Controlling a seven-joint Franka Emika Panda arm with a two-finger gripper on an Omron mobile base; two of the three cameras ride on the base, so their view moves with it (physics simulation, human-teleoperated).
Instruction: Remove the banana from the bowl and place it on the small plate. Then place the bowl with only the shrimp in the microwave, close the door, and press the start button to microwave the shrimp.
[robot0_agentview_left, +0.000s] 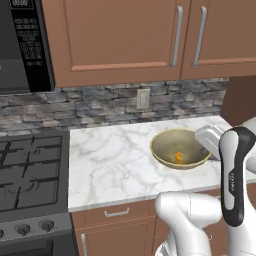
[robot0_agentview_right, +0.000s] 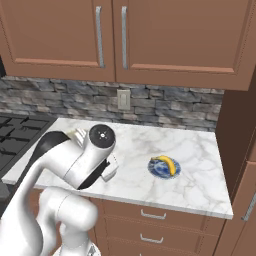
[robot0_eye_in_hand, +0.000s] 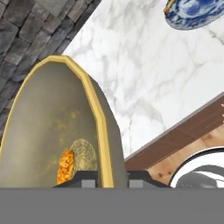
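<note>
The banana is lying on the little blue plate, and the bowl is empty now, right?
Not quite. The banana does lie on the small plate, as the right base view shows. But the bowl is not empty: the left base view shows the orange shrimp in it.

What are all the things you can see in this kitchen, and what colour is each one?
Round tan-yellow bowl with olive inside: one, on the white marble counter, its rim pinched by the end effector.
Tiny orange shrimp: one, inside the bowl.
Curved yellow banana: one, lying on the plate.
Small blue-patterned plate: one, on the counter, right of the arm.
Black microwave: one, upper left, above the stove.
Black gas stove: one, left of the counter.
Brown wooden cabinets: several doors above, drawers below.
Pale wall outlet: one, on the grey stone backsplash.
End effector: one, dark fingers, shut on the bowl's rim.
</note>
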